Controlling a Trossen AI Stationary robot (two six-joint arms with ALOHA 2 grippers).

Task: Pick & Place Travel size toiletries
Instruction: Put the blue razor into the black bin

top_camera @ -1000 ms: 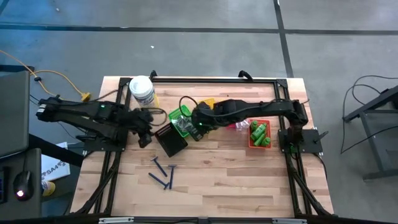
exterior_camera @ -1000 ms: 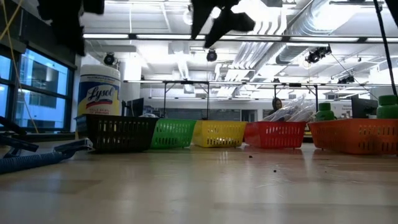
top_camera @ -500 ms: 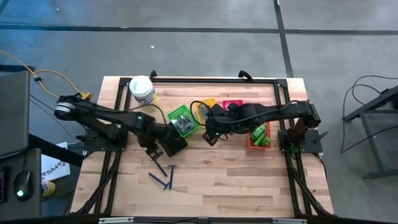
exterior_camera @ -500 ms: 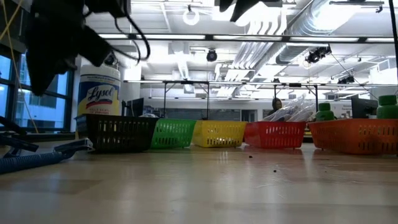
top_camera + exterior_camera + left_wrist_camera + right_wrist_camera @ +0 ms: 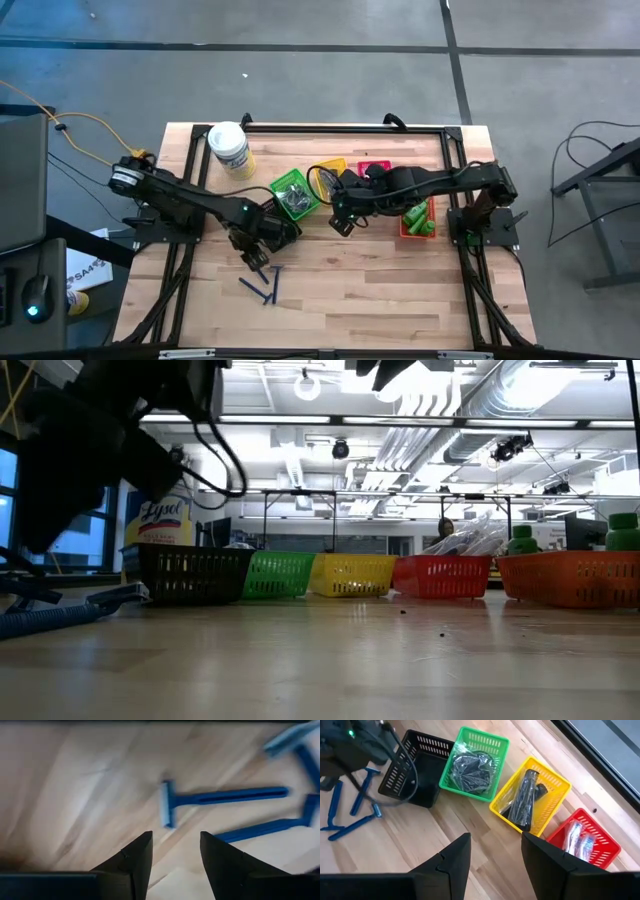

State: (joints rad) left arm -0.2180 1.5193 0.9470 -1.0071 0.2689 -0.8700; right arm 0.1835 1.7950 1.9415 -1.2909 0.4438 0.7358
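Coloured baskets (image 5: 292, 192) line the table's (image 5: 400, 290) middle. Blue razors (image 5: 262, 282) lie near its front-left edge; left gripper (image 5: 258, 262) hovers above them, fingers apart, empty. Right gripper (image 5: 338, 222) likewise parted, holding nothing.

An industrial lab or workshop: bare concrete floor (image 5: 330, 60) with taped lines around the wooden table (image 5: 350, 290), exposed ducts (image 5: 560, 400) and strip lights overhead (open ceiling), black equipment frames (image 5: 390, 495) standing behind.

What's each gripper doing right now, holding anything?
Left gripper: open, empty, above the blue razors.
Right gripper: open, empty, over the table.
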